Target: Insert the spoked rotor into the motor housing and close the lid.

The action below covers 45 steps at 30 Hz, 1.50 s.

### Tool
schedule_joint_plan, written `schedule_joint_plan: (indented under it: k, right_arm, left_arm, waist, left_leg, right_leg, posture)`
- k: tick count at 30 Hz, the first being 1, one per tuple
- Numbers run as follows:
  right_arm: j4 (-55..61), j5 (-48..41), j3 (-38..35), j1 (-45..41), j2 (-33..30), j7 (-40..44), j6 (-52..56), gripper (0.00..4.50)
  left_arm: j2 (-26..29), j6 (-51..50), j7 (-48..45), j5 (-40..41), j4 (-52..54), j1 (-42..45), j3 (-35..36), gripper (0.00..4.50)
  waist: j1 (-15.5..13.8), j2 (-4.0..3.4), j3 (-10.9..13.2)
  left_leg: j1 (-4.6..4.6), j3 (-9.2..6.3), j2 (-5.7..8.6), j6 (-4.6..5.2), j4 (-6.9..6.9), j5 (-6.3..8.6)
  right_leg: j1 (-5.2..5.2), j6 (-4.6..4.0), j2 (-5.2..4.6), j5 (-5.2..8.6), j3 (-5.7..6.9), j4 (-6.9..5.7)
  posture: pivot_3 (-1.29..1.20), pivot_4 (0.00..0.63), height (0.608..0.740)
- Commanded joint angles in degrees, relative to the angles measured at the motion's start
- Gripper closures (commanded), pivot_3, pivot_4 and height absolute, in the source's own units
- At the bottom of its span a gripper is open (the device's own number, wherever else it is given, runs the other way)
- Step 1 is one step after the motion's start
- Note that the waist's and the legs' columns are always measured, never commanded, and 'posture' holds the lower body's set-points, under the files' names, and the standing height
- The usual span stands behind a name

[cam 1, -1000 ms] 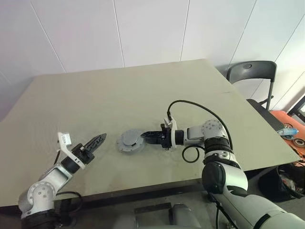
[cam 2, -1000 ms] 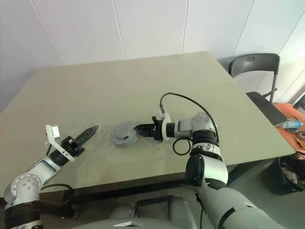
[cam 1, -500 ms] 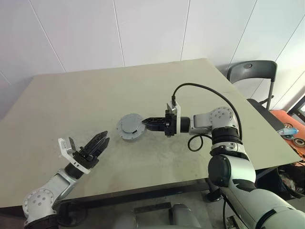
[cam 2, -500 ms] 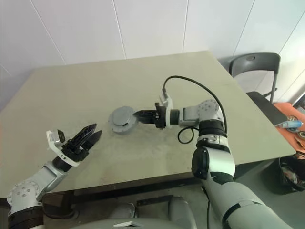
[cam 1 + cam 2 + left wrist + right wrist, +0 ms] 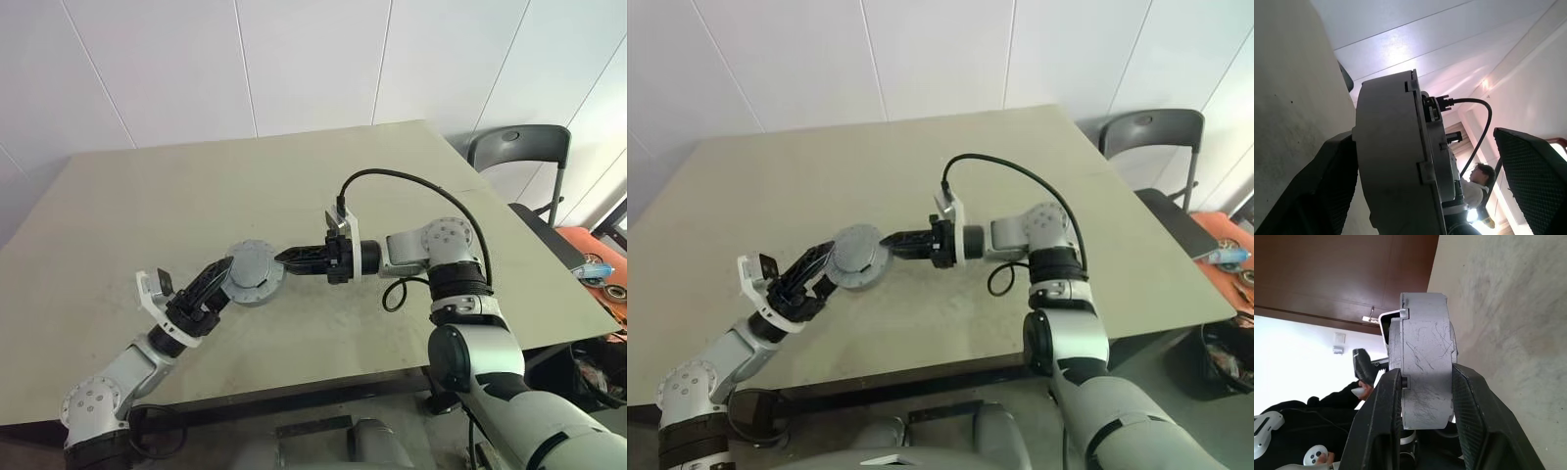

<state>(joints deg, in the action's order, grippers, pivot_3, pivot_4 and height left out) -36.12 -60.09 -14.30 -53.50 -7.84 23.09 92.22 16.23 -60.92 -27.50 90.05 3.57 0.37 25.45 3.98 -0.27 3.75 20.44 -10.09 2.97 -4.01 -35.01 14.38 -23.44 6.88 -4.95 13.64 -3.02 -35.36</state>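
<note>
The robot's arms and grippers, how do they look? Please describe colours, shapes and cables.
Both arms have rounded silver-grey segments and joints. The left gripper and the right gripper each have two black tapered fingers with a textured surface. A black cable arches over the right forearm.

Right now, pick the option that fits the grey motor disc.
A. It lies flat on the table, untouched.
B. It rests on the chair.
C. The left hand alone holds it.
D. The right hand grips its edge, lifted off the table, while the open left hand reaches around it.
D: the right hand pinches the grey motor disc by its edge, and the left hand straddles it with fingers spread.
</note>
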Motion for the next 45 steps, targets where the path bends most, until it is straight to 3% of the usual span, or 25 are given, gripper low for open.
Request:
schedule_joint_plan:
  k: [1,5,6,18,28,32,36,40,45]
  right_arm:
    - [2.59,-4.63,-0.88,-1.10,0.57,-0.06,0.28,3.38]
    - [1.78,-4.98,-1.51,-1.23,0.70,-1.54,0.28,3.38]
    - [1.64,-5.01,-1.67,-1.24,0.72,-1.78,0.28,3.38]
    - [7.94,-3.06,-1.16,1.96,2.18,-0.92,0.26,3.38]
    - [8.74,0.25,-0.62,3.48,0.89,-1.27,0.28,0.08]
    - [8.40,0.71,-1.28,2.56,-1.12,0.23,0.24,0.00]
    - [15.91,5.55,7.75,3.80,-6.19,5.24,-3.40,0.00]
    - [22.17,16.24,20.51,4.88,-12.93,13.94,-18.68,0.00]
    - [23.56,26.57,30.26,3.89,-17.59,25.20,-34.33,0.00]
  left_arm:
    - [1.39,-0.79,-0.22,2.37,1.67,-0.14,-0.88,0.93]
    - [2.65,-0.95,-1.49,1.36,2.17,-0.81,-2.16,2.26]
    - [2.75,-0.84,-1.60,1.39,2.12,-0.84,-2.26,2.36]
    - [3.11,0.02,-2.38,1.51,2.23,-0.97,-2.75,2.36]
    - [3.91,1.08,-1.67,1.61,2.03,-1.18,-2.63,2.37]
    - [3.96,1.95,-0.92,3.25,1.76,-1.11,-1.42,2.37]
    - [2.67,5.50,1.84,3.57,2.69,-0.65,0.47,2.37]
    - [0.20,13.83,7.22,1.94,2.90,1.90,4.59,2.37]
    - [-2.88,25.01,18.88,1.05,0.63,7.39,9.91,2.38]
  waist:
    - [0.01,0.00,0.00]
    - [0.01,0.00,0.00]
    - [0.01,0.00,0.00]
    - [-0.03,0.00,0.00]
    - [-0.03,-0.01,0.00]
    - [-0.05,-0.01,0.01]
    - [-0.08,-0.02,0.01]
    - [-0.03,0.01,0.01]
    - [-0.15,0.08,0.02]
  left_leg:
    - [0.00,0.00,0.00,0.00,0.00,0.00]
    - [0.00,0.00,0.00,0.00,0.02,0.00]
    - [0.01,0.01,0.00,0.00,0.02,0.00]
    - [0.03,0.01,0.00,-0.01,0.03,0.01]
    - [0.04,0.02,0.00,-0.04,0.03,0.03]
    - [0.06,0.03,0.00,-0.06,0.03,0.04]
    - [0.07,0.03,0.00,-0.09,0.03,0.06]
    - [0.07,0.06,-0.01,-0.17,0.01,0.10]
    - [0.07,0.09,-0.01,-0.19,-0.04,0.10]
  right_leg:
    - [0.00,0.00,0.00,0.00,0.00,0.00]
    - [0.00,0.00,0.00,0.00,0.00,0.01]
    - [0.00,-0.01,0.00,0.00,0.00,0.03]
    - [-0.02,0.00,0.00,0.00,0.00,0.07]
    - [-0.02,0.00,-0.01,0.00,0.00,0.10]
    - [-0.02,-0.01,-0.02,0.00,0.00,0.15]
    - [-0.03,0.00,-0.02,0.01,0.00,0.17]
    - [-0.03,0.03,-0.03,0.02,0.00,0.22]
    - [0.02,0.11,-0.04,-0.02,-0.01,0.27]
  posture:
    - [0.00,0.000,0.740]
    - [0.00,0.000,0.740]
    - [0.00,0.000,0.740]
    - [0.00,0.000,0.740]
    - [0.00,0.000,0.740]
    - [0.00,0.000,0.740]
    - [0.00,0.000,0.740]
    - [0.00,0.000,0.740]
    - [0.00,0.000,0.740]
